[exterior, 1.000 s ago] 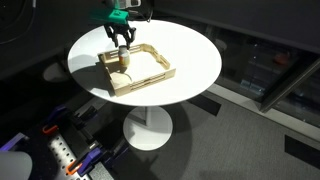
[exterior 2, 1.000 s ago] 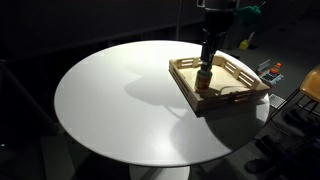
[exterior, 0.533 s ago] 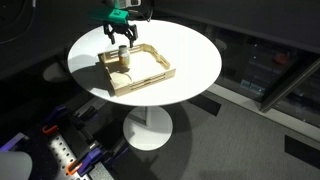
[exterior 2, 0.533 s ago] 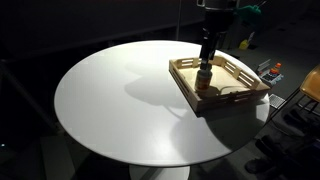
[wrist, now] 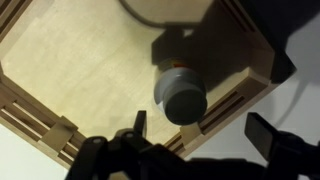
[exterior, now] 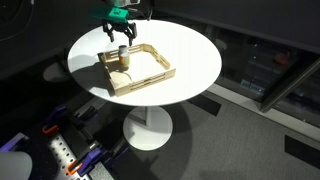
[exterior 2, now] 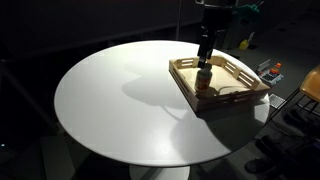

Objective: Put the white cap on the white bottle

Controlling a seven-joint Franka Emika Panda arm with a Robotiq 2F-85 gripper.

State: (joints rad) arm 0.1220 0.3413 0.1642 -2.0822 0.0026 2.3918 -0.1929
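the claw (wrist: 200, 128) hangs open over the tray. in the wrist view its two dark fingers (wrist: 138, 123) are spread wide at the bottom edge with nothing between them, and in both exterior views it points straight down, clear of the tray floor (exterior: 121, 44) (exterior 2: 204, 57). just below its tips stands the white bottle (wrist: 183, 95), one only: a short, upright, pale grey cylinder, seen from above as a round grey top with a lighter edge, casting a dark shadow on the wood behind it. the white cap cannot be made out as a separate piece, and i cannot tell whether that round top is the cap seated on the bottle. in an exterior view the bottle (exterior 2: 203, 75) is a small pale stub in the left part of the tray, near the left wall. there is one wooden tray (exterior 2: 236, 96), light, rectangular and low-walled, and the wrist view shows slots cut in its side wall (wrist: 40, 112) close to the bottle. a grey rounded shape cut off by the top edge of the wrist view is too partial to name. the tray sits on one round white table (exterior 2: 110, 100) on a single pedestal, toward its far right in that view and left of centre in an exterior view (exterior: 190, 55). a dark carpeted floor (exterior: 230, 140) lies around it.
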